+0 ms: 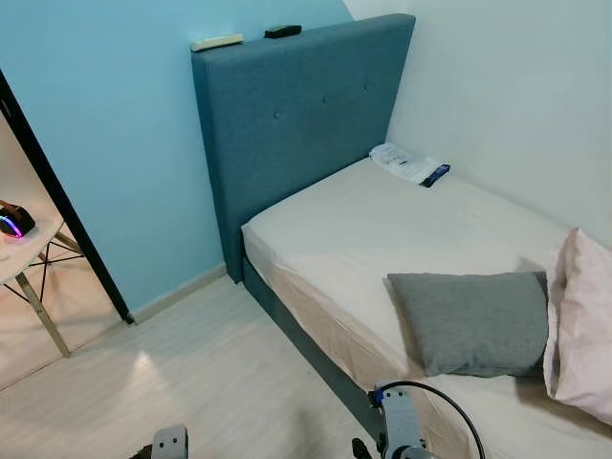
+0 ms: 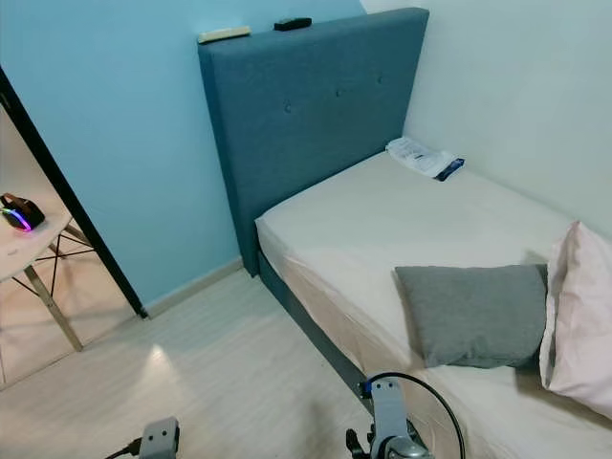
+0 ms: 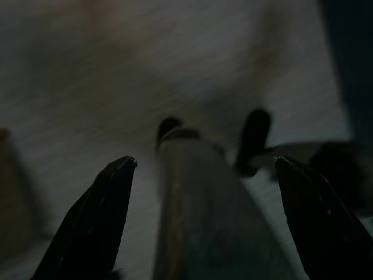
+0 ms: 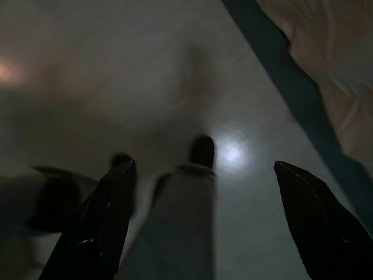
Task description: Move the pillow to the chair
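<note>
A grey pillow (image 1: 473, 322) lies on the bed's near right part, leaning against a larger pale pink pillow (image 1: 583, 325) at the right edge. Both arms hang low at the bottom of the eye views, with the left wrist (image 1: 170, 444) and right wrist (image 1: 397, 421) just showing. In the dim left wrist view my left gripper (image 3: 204, 175) is open over the pale floor. In the right wrist view my right gripper (image 4: 204, 175) is also open, with the bed's dark base (image 4: 291, 81) beside it. A table's wooden legs (image 1: 38, 301) stand at the far left.
The bed (image 1: 382, 229) has a tall blue-grey headboard (image 1: 296, 115) against the blue wall. A white packet (image 1: 409, 164) lies near the headboard. A dark doorframe (image 1: 57, 191) stands at left, with a glowing speaker (image 1: 13, 222) on a light surface. Pale wood floor (image 1: 191, 373) lies before me.
</note>
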You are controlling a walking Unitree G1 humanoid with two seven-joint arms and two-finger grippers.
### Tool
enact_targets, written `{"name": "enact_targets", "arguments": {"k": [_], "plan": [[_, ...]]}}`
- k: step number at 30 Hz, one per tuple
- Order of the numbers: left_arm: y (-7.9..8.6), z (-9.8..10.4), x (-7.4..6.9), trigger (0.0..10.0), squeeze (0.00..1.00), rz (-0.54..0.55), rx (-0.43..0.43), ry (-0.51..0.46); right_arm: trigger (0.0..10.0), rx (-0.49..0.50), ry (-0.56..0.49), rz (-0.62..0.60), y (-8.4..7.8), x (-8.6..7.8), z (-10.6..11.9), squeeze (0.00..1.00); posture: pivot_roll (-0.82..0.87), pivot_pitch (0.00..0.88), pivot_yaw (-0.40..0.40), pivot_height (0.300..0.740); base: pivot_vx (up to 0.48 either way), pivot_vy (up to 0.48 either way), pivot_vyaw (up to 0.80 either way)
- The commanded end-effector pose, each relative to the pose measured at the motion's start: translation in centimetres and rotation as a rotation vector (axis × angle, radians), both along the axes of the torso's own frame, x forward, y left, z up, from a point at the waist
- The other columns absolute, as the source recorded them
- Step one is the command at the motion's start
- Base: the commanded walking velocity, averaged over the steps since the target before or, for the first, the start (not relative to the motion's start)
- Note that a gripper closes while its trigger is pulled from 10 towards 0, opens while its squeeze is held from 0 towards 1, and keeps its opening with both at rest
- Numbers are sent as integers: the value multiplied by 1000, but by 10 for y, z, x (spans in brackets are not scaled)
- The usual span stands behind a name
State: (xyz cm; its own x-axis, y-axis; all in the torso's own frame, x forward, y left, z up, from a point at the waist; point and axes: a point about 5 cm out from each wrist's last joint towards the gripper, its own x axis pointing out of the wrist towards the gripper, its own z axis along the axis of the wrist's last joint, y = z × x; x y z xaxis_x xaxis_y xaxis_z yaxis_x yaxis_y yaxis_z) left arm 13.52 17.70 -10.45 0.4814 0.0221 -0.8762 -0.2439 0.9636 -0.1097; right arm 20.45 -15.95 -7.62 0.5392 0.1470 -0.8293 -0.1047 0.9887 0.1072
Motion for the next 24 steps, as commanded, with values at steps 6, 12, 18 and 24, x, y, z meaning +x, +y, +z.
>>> {"name": "enact_targets", "arguments": {"k": [6, 12, 18, 24], "plan": [[-2, -1, -4, 10000, 0, 2, -41, -10, 10000, 12, 34, -18, -4, -11, -5, 0, -1, 58, -46, 740, 0, 0, -769], [-2, -1, -4, 10000, 0, 2, -41, -10, 10000, 12, 34, -18, -4, -11, -5, 0, -1, 58, -46, 740, 0, 0, -769], [-3, 1, 1, 10000, 0, 4, -72, -37, 10000, 0, 40, -3, -3, -13, -7, 0, 4, 57, -42, 740, 0, 0, -632], [-4, 2, 3, 10000, 0, 4, -73, -50, 10000, -18, 52, 34, -2, -16, -8, 0, 13, 67, -54, 740, 0, 0, 0]]}}
